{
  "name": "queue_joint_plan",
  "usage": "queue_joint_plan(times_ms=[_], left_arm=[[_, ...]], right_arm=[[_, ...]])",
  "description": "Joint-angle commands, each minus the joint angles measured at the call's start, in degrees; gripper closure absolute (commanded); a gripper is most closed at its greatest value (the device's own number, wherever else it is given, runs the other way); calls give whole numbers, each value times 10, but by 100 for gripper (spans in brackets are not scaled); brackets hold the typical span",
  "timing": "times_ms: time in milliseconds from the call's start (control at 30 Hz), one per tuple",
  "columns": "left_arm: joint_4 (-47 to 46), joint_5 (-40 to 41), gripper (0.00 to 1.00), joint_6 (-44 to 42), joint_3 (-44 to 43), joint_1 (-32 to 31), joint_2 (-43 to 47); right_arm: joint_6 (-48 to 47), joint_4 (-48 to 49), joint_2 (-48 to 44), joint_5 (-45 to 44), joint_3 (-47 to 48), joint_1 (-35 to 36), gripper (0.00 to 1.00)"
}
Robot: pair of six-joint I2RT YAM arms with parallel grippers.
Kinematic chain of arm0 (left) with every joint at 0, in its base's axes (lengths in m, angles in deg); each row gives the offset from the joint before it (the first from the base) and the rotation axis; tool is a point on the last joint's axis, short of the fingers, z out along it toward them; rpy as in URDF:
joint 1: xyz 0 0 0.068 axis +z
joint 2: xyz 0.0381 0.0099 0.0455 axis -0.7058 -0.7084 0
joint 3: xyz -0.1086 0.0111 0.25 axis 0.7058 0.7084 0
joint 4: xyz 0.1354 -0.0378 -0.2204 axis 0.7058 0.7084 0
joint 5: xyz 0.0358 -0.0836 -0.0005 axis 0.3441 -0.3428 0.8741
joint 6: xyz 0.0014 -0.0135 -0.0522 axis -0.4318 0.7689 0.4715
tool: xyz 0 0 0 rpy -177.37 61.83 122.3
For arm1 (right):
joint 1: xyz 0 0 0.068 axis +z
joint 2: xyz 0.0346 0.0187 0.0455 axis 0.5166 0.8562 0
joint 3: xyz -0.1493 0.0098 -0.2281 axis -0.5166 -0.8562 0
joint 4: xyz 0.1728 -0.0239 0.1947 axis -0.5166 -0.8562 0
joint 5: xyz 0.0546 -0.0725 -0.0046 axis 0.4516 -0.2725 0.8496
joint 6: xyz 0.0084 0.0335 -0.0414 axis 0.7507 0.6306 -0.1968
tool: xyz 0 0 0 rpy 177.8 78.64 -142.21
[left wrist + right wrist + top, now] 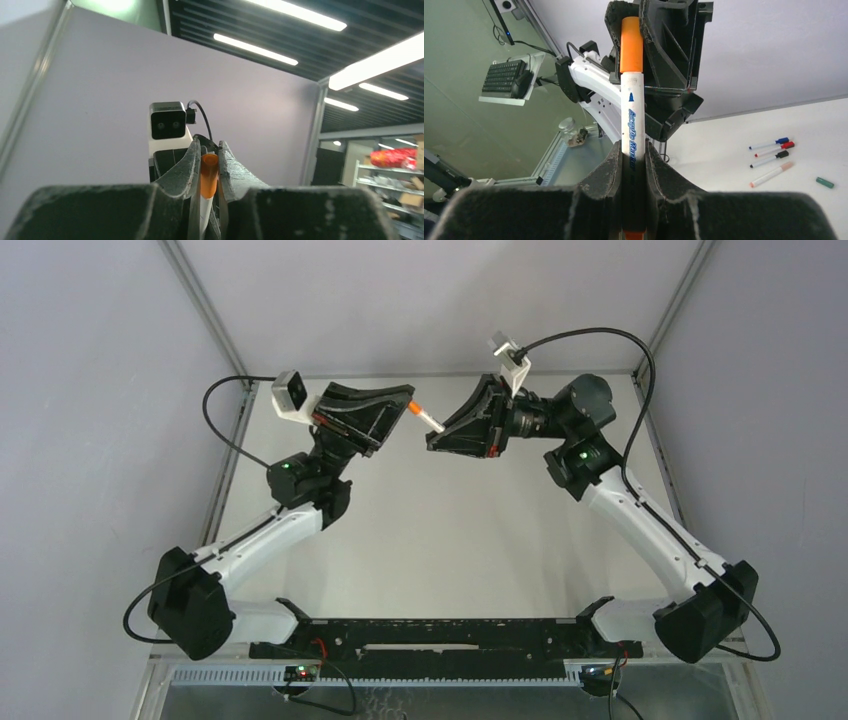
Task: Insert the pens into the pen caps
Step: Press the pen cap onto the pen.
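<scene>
Over the far middle of the table (450, 540), the marker pen (632, 120) is clamped by the closed jaws of the right gripper (633, 155), its long axis aimed leftward straight into the orange cap (631, 45), which is pinched tight in the left gripper (209, 150) and touches the barrel end.

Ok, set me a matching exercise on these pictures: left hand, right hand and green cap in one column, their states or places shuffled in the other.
Column one:
1. left hand
2. right hand
3. green cap

Column two:
A. lying loose on the table
B. shut on the white pen barrel
C. shut on the orange cap

Pairs: 1-C, 2-B, 3-A.
</scene>
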Motion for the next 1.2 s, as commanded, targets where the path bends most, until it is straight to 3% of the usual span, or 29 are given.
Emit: queue_joint_plan(times_ms=[0,100,200,367,533,767,1167], left_arm=[[104,-142,100,-36,39,-45,-23],[107,-145,100,-32,36,-47,-31],[76,-160,100,-3,23,-47,-56],[43,-162,100,28,9,-47,-92],[36,-145,100,38,-8,-47,-115],[19,-100,98,25,17,-39,-96],[17,-88,87,23,17,-32,-88]], right_arm=[[34,43,35,-134,77,-3,100],[41,51,57,-131,104,-10,100],[-23,0,66,-137,139,-7,100],[21,10,109,-128,191,-24,100],[-66,-104,141,-126,259,-6,100],[30,-36,115,-92,159,-35,100],[77,19,65,-83,56,-46,100]])
